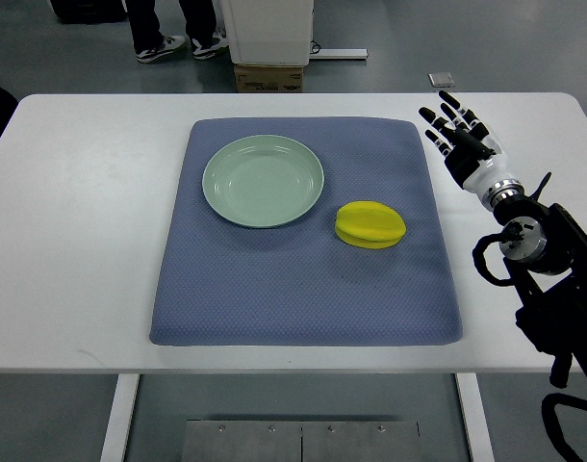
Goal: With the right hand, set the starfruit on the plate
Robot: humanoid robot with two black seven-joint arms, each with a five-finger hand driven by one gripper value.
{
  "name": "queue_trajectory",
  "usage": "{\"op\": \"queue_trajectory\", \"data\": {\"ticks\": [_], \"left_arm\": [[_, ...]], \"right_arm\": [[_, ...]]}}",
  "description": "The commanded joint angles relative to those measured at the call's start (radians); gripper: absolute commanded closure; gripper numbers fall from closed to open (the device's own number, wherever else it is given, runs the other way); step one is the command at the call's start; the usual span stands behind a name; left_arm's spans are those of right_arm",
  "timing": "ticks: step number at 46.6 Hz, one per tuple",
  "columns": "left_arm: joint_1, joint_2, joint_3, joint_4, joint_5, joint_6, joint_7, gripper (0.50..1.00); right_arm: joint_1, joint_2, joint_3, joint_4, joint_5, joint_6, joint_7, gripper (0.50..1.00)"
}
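Observation:
A yellow starfruit (370, 224) lies on the blue mat (303, 289), just right of the pale green plate (263, 180). The plate holds nothing. My right hand (455, 130) hovers over the white table beyond the mat's right edge, fingers spread and pointing away from me, holding nothing. It is up and to the right of the starfruit, well apart from it. The left arm does not show.
The white table (82, 241) carries the mat. Beyond its far edge stand a person's legs and shoes (178, 43), a white cabinet base (269, 29) and a cardboard box (269, 77).

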Motion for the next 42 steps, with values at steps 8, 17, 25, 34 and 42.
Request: {"op": "queue_trajectory", "data": {"ticks": [8,17,25,34,42], "left_arm": [[-0.001,0.0,0.0,0.0,0.001,-0.007,0.0,0.5],[-0.001,0.0,0.0,0.0,0.001,-0.007,0.0,0.5],[0.0,0.0,0.0,0.002,0.001,0.0,0.0,0.5],[0.0,0.0,0.0,0.002,0.001,0.002,0.0,0.5],[0.0,0.0,0.0,0.002,0.001,0.002,0.0,0.5]], "right_arm": [[0.0,0.0,0.0,-0.002,0.0,0.0,0.0,0.5],[0.004,-0.003,0.0,-0.013,0.002,0.0,-0.003,0.5],[0.004,-0.005,0.0,-0.024,0.015,0.0,-0.003,0.5],[0.004,-0.005,-0.002,-0.025,0.015,0.002,-0.003,0.5],[0.018,-0.003,0.0,-0.027,0.015,0.002,0.002,0.5]]}}
